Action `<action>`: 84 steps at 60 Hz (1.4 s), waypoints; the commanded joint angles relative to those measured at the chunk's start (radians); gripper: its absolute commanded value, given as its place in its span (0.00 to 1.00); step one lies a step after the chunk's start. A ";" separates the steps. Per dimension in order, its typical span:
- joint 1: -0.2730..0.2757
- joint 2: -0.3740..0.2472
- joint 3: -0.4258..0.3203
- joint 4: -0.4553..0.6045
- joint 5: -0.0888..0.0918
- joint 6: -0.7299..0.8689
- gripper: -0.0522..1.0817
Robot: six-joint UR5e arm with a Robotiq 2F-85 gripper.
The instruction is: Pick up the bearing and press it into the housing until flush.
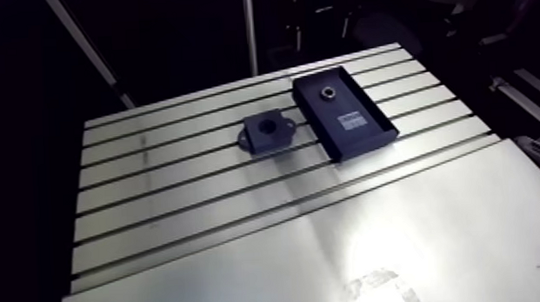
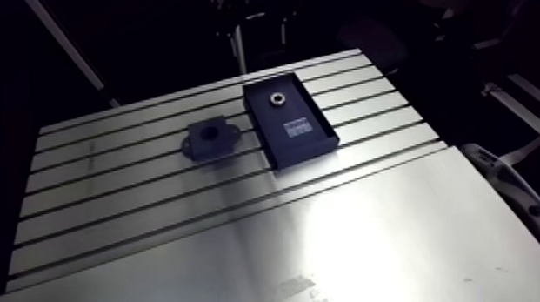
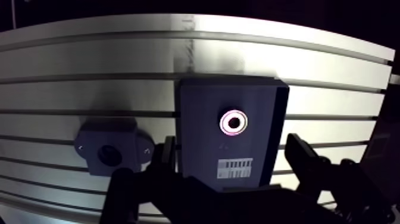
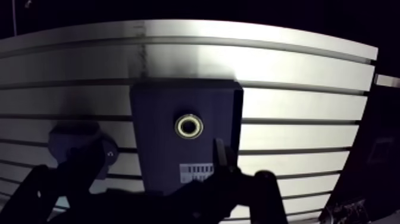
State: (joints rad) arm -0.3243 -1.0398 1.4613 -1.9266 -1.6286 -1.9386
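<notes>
The bearing (image 1: 329, 93), a small metal ring, lies at the far end of a dark rectangular tray (image 1: 362, 140) on the slotted table. The black housing (image 1: 265, 130), a flanged block with a round bore facing up, stands just left of the tray. In the wrist view my gripper (image 3: 208, 161) hangs well above the tray (image 3: 199, 119), open, with nothing between its fingers (image 3: 122, 184). The bearing (image 3: 233, 122) sits ahead of the fingers, and the housing (image 3: 110, 152) is off to the side by one finger. The arm views show the gripper.
A white label (image 1: 352, 121) is stuck on the tray floor near the bearing. A smooth metal sheet (image 1: 373, 235) covers the near part of the slotted table (image 1: 153, 175). The table's far edge runs just behind the tray.
</notes>
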 commanded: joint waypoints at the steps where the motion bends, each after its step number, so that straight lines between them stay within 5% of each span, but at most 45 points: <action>1: -0.016 0.005 0.011 -0.017 0.000 -0.005 0.06; 46: -0.024 0.028 0.041 -0.027 -0.008 -0.023 0.09; 84: -0.049 0.041 0.069 -0.079 -0.013 -0.024 0.33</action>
State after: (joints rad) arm -0.3708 -1.0038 1.5219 -1.9821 -1.6420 -1.9632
